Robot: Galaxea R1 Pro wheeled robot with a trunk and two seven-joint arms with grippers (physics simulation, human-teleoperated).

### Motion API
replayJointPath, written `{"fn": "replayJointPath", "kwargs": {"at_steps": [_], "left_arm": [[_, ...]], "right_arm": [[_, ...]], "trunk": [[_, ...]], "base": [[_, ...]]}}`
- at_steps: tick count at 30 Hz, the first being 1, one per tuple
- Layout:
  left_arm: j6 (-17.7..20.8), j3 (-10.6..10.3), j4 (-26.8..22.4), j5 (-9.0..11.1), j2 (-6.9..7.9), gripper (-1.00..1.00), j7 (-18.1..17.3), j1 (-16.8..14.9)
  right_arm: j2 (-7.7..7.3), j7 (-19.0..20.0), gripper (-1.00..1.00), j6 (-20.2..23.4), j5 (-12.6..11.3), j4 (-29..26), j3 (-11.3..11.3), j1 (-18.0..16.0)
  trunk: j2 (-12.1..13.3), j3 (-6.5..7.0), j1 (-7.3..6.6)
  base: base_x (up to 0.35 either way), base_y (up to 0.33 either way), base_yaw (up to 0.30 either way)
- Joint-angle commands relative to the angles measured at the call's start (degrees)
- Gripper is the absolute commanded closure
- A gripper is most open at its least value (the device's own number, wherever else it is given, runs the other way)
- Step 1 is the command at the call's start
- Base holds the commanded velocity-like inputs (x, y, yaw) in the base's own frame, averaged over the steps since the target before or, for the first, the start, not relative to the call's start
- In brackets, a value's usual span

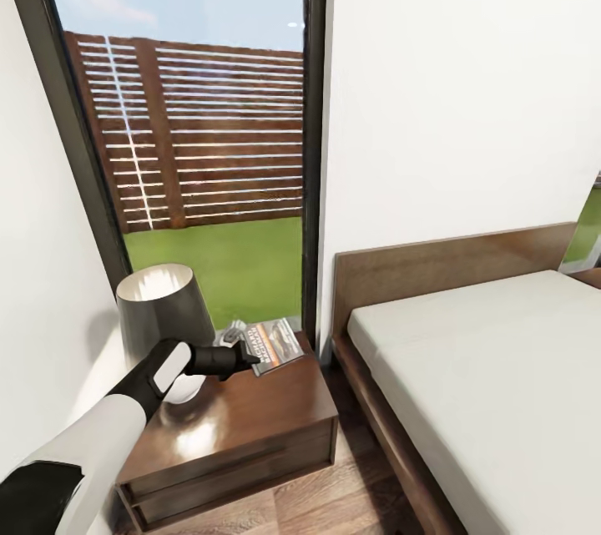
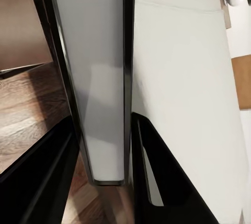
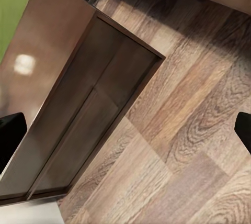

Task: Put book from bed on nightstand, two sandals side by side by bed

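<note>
Gleaming dark nightstand (image 1: pixel 250 426) by the window (image 1: pixel 200 126), left end effector (image 1: pixel 250 355) clamped on the book (image 1: pixel 274 345), wood-plank floor (image 3: pixel 188 145).

white walls (image 1: pixel 451 84), wood-plank floor (image 3: pixel 188 130), tall dark-framed window (image 1: pixel 192 126), grey lamp (image 1: pixel 163 305).

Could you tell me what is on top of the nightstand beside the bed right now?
On the nightstand stands a grey-shaded lamp; the book is held at the left gripper. The arm covers the lamp's base.
</note>
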Motion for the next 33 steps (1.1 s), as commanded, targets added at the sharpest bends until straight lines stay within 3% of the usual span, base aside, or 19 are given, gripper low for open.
{"fn": "replayJointPath", "kwargs": {"at_steps": [1, 27, 33], "left_arm": [[0.03, -0.23, -0.02, -0.03, 0.12, 1.00, -0.31, -0.04], [0.05, -0.17, -0.02, -0.03, 1.15, 1.00, -0.38, -0.05], [0.05, -0.17, -0.02, -0.02, 1.18, 1.00, -0.41, -0.05]], "right_arm": [[-0.06, 0.15, -1.00, -0.33, -0.60, 0.06, 0.47, -0.05], [-0.06, 0.22, -1.00, -0.34, -0.61, 0.06, 0.53, -0.05], [-0.06, 0.22, -1.00, -0.34, -0.60, 0.06, 0.55, -0.05]], "trunk": [[-0.45, -0.25, 0.22], [-10.88, -4.91, 5.93], [-10.88, -4.91, 5.93]], "base": [[0.000, 0.000, 0.000], [0.000, 0.000, 0.000], [0.000, 0.000, 0.000]]}}
